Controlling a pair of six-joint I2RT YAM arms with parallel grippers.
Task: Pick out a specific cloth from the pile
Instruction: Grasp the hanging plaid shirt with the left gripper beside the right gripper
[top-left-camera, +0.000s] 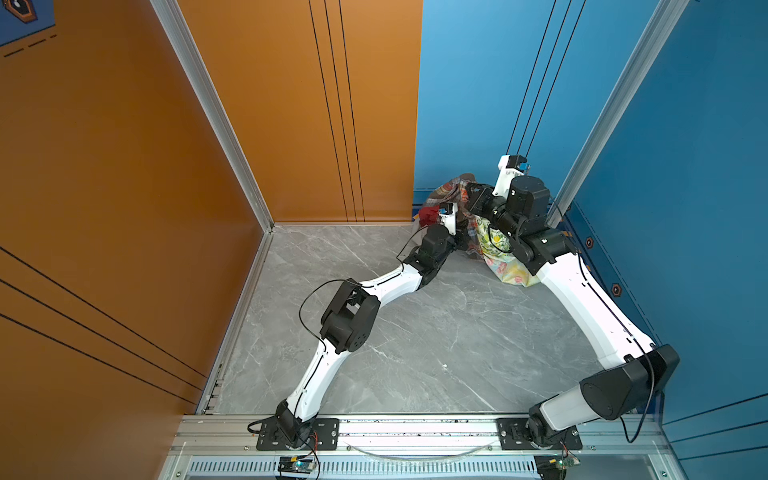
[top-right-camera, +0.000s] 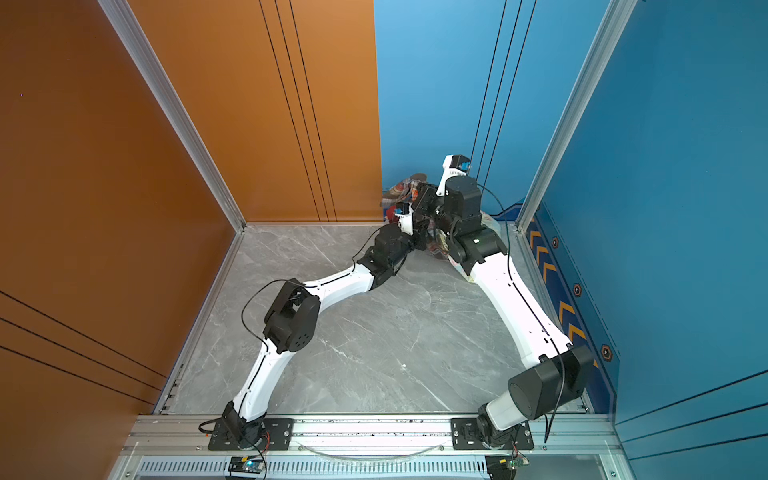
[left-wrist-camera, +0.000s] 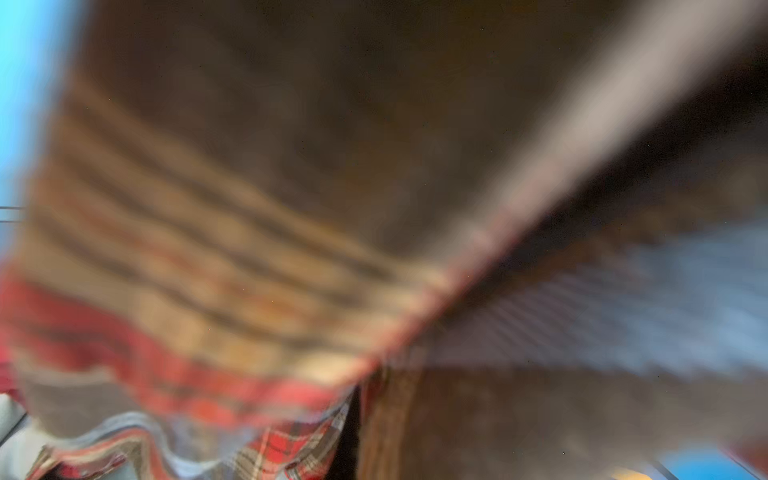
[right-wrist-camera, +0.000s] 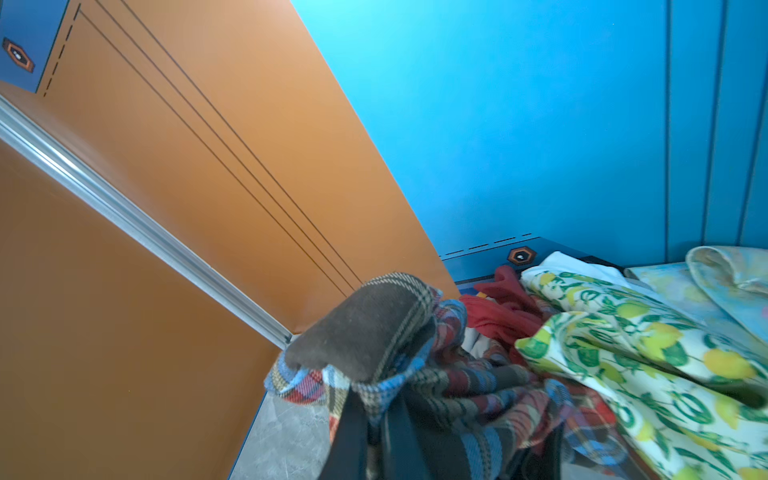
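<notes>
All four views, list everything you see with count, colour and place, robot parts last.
pile: one, mixed fabrics, far right corner
plaid cloth: one, brown, red and blue checks, pile's left, one end raised
red cloth: one, plain red, pile's left edge
lemon-print cloth: one, white with yellow-green, middle of pile
pastel floral cloth: one, pale blue and yellow, pile's near edge
white cloth: one, white, deep in the pile
table: one, grey marble, under everything
walls: two, orange wall left, blue wall right
frame rail: one, silver, front edge
arms: two, white and black, left arm and right arm reaching the pile
left pincer: one, black, shut among plaid folds, hold unclear
right pincer: one, black, shut on plaid cloth
</notes>
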